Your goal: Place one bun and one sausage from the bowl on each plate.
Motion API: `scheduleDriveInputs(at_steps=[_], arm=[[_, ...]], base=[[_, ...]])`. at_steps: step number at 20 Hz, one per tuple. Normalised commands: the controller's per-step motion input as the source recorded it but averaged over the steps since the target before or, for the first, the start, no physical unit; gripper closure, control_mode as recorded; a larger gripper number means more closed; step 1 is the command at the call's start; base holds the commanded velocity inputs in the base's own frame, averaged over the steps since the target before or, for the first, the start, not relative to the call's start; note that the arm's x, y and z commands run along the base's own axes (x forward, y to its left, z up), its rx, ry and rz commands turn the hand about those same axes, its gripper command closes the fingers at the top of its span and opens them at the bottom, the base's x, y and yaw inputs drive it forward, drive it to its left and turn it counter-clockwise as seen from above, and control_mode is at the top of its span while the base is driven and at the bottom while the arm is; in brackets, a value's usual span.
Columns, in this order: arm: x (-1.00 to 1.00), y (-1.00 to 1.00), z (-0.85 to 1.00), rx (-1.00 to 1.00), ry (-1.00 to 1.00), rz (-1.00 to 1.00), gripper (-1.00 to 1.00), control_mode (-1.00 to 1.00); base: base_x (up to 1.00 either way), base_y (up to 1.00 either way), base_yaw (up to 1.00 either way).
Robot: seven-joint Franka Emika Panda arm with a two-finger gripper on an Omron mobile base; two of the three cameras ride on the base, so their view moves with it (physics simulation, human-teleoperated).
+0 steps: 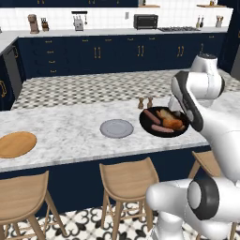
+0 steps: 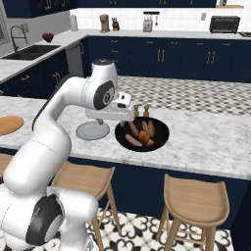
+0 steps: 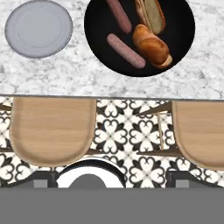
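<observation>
Black bowl (image 1: 164, 123) on the marble counter (image 1: 61, 131), near its front edge; in it two sausages (image 3: 126, 50) and two buns (image 3: 152, 45), all lying loose (one bun tucked against the far rim). Grey plate (image 1: 116, 128) just left of the bowl, apart from it, bare. Wooden plate (image 1: 17, 144) well off to the left on the same counter, also bare. Two small shakers (image 1: 145, 102) stand behind the bowl. Gripper (image 3: 112, 177) hangs above the counter's front edge, fingers spread wide, nothing between them. Three wooden stools (image 1: 129, 180) line the counter front over a patterned tile floor (image 3: 127, 131). Behind: navy cabinets (image 1: 117, 54), white back wall, toaster oven (image 1: 146, 21), sink (image 2: 29, 50) at far left.
</observation>
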Motion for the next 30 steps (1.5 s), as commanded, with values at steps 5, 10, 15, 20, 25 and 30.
scheduleDriveInputs(at_steps=[5, 10, 15, 20, 25, 30], arm=[[0.46, -0.88, -0.54, 0.0, 0.25, 0.0, -1.0, -1.0], [0.45, -0.2, -0.48, -0.01, 0.17, 0.0, -1.0, -1.0], [0.76, -0.06, -0.47, 0.0, 0.09, 0.0, -1.0, -1.0], [0.52, -0.13, -0.42, 0.0, 0.05, 0.0, -1.0, -1.0], [0.38, -0.12, -0.26, 0.03, 0.05, 0.02, -1.0, -1.0], [0.23, -0.13, -0.17, 0.23, 0.1, 0.0, -1.0, -1.0]], base=[[0.0, 0.0, 0.0], [0.0, 0.0, 0.0], [0.0, 0.0, 0.0], [0.0, 0.0, 0.0], [0.0, 0.0, 0.0], [0.0, 0.0, 0.0]])
